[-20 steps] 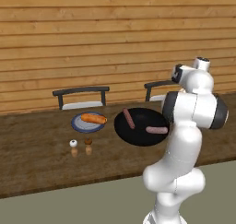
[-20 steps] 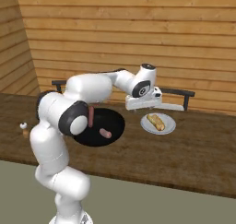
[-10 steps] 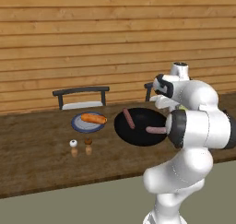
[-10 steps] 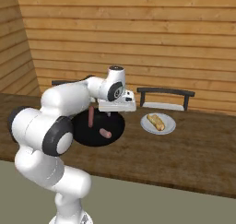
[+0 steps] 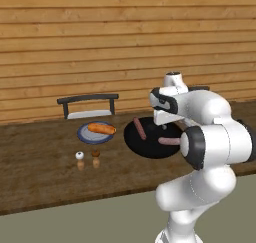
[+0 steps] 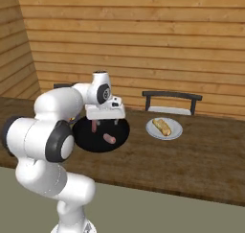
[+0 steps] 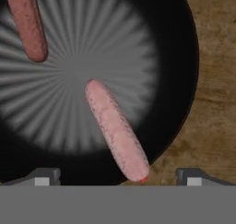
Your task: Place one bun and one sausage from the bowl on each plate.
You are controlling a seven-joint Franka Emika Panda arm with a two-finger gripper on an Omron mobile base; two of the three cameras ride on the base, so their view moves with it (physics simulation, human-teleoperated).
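Over a long dark wooden counter [image 5: 45,162] backed by a plank wall, the white arm [image 5: 210,137] reaches across the wide black bowl [image 5: 150,139] that sits near the counter's middle, with the gripper [image 7: 120,177] hanging above the dish, jaws spread wide and nothing between them. Two black chairs [image 6: 171,100] stand against the counter's far edge. One blue-grey plate [image 5: 85,135] lies just beside the bowl toward the counter's left end, carrying a bun [image 5: 101,129]; the other plate [image 6: 174,131], seen from the right base camera, sits apart from the bowl toward the right end with a filled bun [image 6: 161,126] on it. Inside the bowl lie two sausages: a paler sausage [image 7: 117,131] slanting from the dish's centre toward its rim, its end near the hand's fingertips, and a darker sausage [image 7: 26,25] farther in. Two small shakers [image 5: 80,157] stand together nearer the counter's front edge, below the left plate
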